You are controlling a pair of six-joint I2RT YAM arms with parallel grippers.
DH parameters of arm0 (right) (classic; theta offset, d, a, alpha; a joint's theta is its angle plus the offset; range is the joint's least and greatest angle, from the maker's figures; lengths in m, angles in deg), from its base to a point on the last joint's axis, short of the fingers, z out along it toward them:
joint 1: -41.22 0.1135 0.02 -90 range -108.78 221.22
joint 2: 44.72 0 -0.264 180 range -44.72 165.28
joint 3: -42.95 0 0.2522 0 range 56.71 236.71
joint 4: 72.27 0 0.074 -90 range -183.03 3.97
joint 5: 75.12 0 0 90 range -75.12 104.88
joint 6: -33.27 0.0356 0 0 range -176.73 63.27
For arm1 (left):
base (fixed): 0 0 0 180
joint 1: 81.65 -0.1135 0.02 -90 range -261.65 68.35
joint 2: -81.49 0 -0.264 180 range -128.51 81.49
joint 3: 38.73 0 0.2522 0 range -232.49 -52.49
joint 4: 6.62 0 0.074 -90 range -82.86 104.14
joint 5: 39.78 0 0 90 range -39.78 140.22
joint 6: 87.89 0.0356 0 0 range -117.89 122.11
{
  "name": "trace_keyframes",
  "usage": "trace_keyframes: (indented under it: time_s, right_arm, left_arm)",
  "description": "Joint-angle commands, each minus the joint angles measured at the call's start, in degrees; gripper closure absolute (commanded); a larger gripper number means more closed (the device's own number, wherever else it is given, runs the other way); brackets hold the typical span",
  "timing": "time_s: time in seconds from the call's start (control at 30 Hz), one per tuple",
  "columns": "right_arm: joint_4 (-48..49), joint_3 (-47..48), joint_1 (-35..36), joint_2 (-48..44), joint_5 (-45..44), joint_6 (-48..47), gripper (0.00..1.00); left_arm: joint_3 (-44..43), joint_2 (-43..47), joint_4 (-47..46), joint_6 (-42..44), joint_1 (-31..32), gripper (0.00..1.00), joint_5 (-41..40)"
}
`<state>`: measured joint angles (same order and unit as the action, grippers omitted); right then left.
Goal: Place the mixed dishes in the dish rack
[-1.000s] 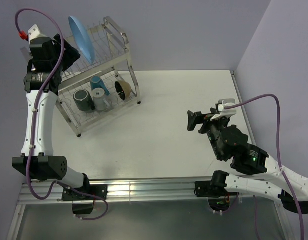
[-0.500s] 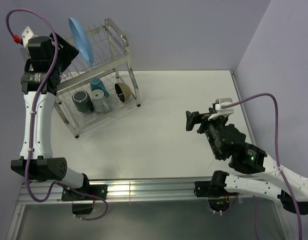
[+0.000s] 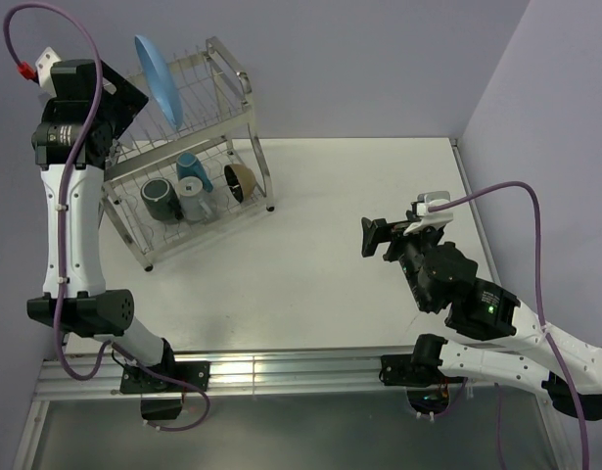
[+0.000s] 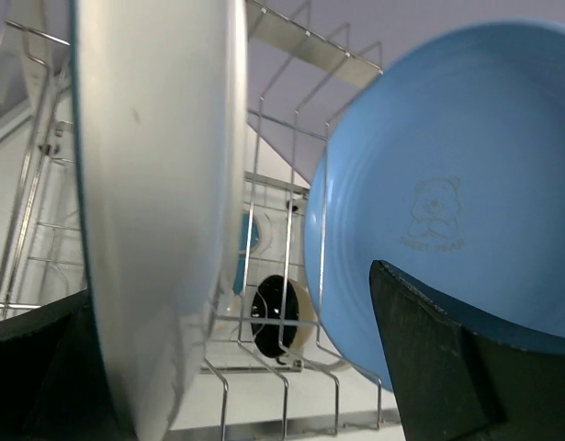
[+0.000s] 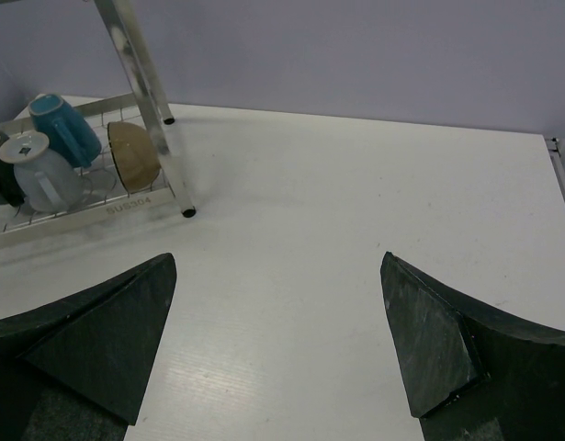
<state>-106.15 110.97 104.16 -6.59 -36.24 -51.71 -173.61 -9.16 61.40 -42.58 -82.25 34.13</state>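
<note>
The dish rack [image 3: 244, 90] stands at the far left of the table. The light-blue plate [image 3: 156, 76] stands on edge in its upper tier. My left gripper [image 3: 119, 100] is at the rack's upper left, jaws wide apart. In the left wrist view the white plate [image 4: 163, 184] stands on edge in the wires close to the left finger, with the light-blue plate [image 4: 447, 193] to its right. The dark mug [image 3: 162, 196], pale cup [image 3: 194, 201], blue mug [image 3: 192, 167] and black-and-tan bowl [image 3: 240, 177] lie on the lower shelf. My right gripper [image 3: 372, 237] is open and empty above the table.
The right wrist view shows the rack's leg [image 5: 140, 64] and the lower shelf's dishes at its upper left, with bare white table [image 5: 355, 202] under the open fingers. The purple wall runs behind the rack.
My left gripper has hardly moved and is still at the rack's upper tier. My right gripper has hardly moved.
</note>
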Motion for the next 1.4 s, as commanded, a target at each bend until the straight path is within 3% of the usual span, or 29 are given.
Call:
trace_keyframes:
  time_s: [0.0, 0.3, 0.7, 0.97, 1.2, 1.37]
  right_arm:
    - [2.5, 1.5, -0.6, 0.0, 0.0, -0.2, 0.0]
    - [2.5, 1.3, -1.1, 0.5, 0.7, -0.4, 0.0]
    - [3.1, 2.3, -1.9, 2.6, 2.6, -1.4, 0.0]
    - [2.0, 3.0, -2.6, 3.4, 4.1, -0.2, 0.0]
    - [-1.9, 5.1, -3.1, 5.5, 7.2, 3.8, 0.0]
    - [-5.5, 6.9, -3.8, 8.4, 11.4, 7.7, 0.0]
  left_arm:
    - [-4.8, -2.9, 8.2, 2.5, -1.4, 0.01, -5.9]
    - [-6.2, -1.6, 6.6, 4.9, -1.4, 0.01, -8.5]
    - [-12.6, -0.6, 7.4, 4.5, -1.2, 0.01, -4.6]
    - [-11.1, 3.9, 7.8, 4.6, -1.2, 0.01, -3.5]
    - [-4.8, 11.5, 8.6, 5.7, -1.2, 0.01, -3.7]
    - [1.1, 18.7, 9.8, 5.1, -1.2, 0.01, 2.4]
